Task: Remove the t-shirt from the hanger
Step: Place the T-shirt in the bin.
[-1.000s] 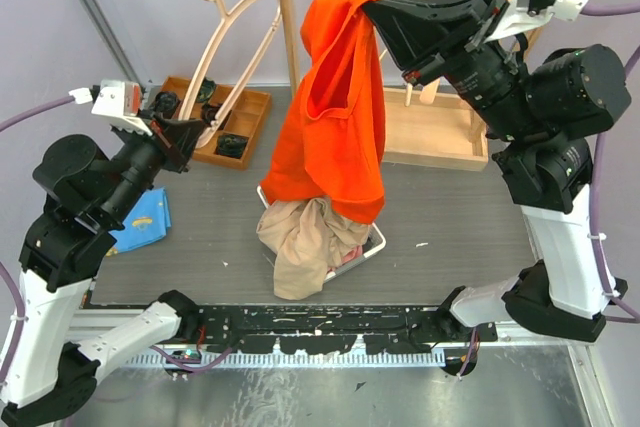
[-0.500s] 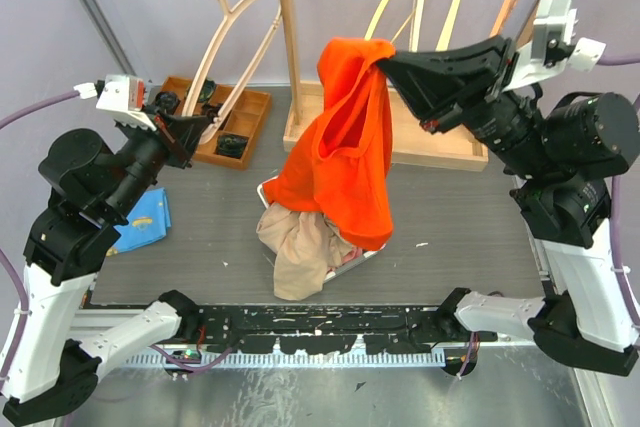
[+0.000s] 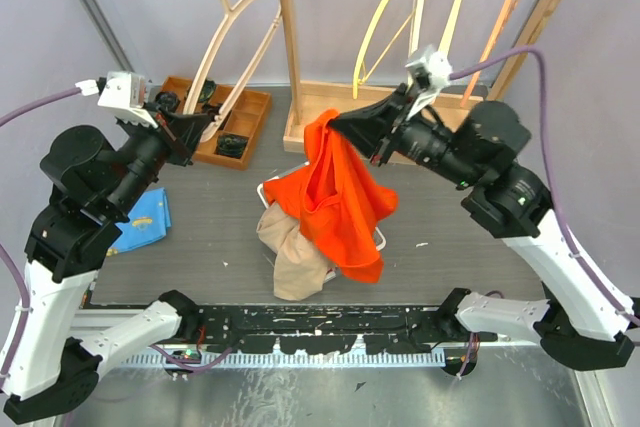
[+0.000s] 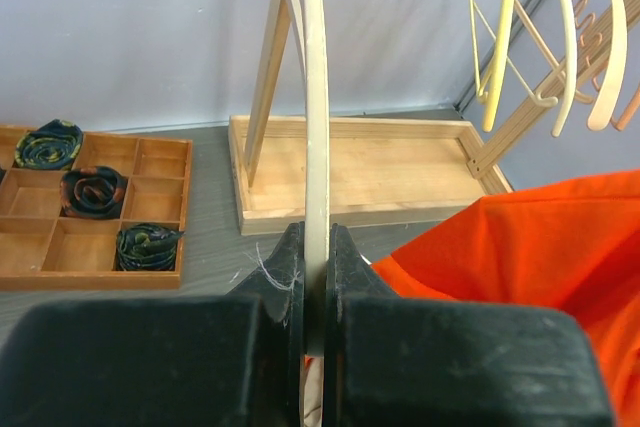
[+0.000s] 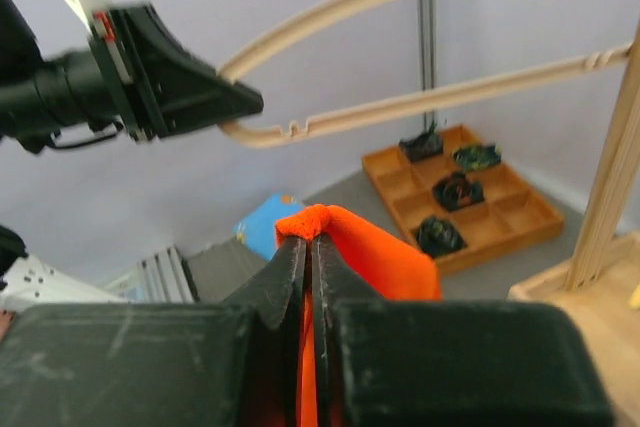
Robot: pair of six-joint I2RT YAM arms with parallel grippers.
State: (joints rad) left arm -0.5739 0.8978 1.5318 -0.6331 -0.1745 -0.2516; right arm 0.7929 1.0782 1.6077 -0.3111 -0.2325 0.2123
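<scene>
The right gripper (image 3: 335, 127), pinching a fold of the orange t-shirt (image 3: 338, 207), has lowered it over the beige clothes pile (image 3: 292, 252), while the left gripper (image 4: 315, 239) clamps the bare hanger (image 4: 316, 127), so the shirt looks freed.

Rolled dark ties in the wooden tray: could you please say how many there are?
4 rolled dark ties in the wooden tray: two at its far end, one mid-tray, one nearest; others may be hidden.
</scene>
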